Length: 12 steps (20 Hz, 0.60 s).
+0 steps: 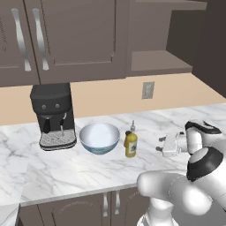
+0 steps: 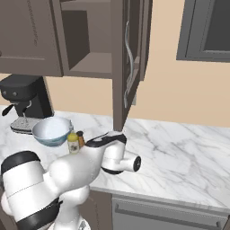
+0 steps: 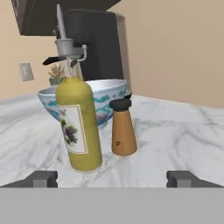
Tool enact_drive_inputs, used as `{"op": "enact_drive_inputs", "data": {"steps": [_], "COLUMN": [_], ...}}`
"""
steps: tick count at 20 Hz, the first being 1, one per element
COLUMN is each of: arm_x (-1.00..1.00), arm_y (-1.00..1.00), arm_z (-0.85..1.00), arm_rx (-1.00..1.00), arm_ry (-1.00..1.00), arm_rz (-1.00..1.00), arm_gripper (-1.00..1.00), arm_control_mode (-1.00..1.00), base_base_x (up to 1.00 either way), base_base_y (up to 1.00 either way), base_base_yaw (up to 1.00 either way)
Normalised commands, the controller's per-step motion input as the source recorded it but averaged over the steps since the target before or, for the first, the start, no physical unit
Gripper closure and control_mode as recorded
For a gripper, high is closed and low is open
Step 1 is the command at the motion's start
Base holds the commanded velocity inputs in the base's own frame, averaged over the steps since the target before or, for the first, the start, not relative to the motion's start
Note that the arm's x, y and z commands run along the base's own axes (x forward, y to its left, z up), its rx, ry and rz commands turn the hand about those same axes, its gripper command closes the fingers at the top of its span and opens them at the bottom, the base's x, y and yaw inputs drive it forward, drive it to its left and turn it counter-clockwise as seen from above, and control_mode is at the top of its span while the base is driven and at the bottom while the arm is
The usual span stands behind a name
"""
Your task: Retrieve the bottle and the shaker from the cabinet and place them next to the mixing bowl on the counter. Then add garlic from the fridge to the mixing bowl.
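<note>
Bottle [image 3: 78, 127] and shaker [image 3: 122, 129] standing beside mixing bowl [image 3: 103, 94], likely light, slick; gripper [image 3: 111, 179] spread, empty.

The bottle [image 1: 130, 144] and the shaker [image 3: 122, 127] stand upright on the surface [image 1: 79, 170], side by side, just beside the mixing bowl [image 1: 99, 137]. In the left base view the bottle stands right of the bowl. In the hand view the bottle is nearest, the shaker to its right and a little further back, the bowl behind both. The coffee machine [image 1: 52, 115] stands on the surface left of the bowl, against the wall. A wall socket [image 1: 148, 90] sits on the wall behind the bottle. The open cabinet [image 1: 160, 62] hangs above the surface, right of the door-fronted cupboards [image 1: 62, 37]. The pincer [image 3: 112, 179] hovers low over the surface, near the bottle, apart from it.
</note>
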Motion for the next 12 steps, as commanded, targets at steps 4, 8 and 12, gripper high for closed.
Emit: {"op": "enact_drive_inputs", "data": {"steps": [4, 8, 12], "arm_x": [-0.44, -0.65, -0.61], "arm_y": [-0.10, 0.17, 0.64], "arm_z": [0.88, 0.99, 1.00], "arm_rx": [0.22, 0.17, 0.03], "arm_ry": [-0.04, -0.02, 0.07], "arm_rz": [-0.14, -0.18, -0.22], "arm_gripper": [-1.00, -1.00, -1.00], "arm_control_mode": [-1.00, -1.00, -1.00], "base_base_x": [0.00, 0.00, 0.00], "base_base_y": [0.00, 0.00, 0.00], "base_base_yaw": [0.00, 0.00, 0.00]}}
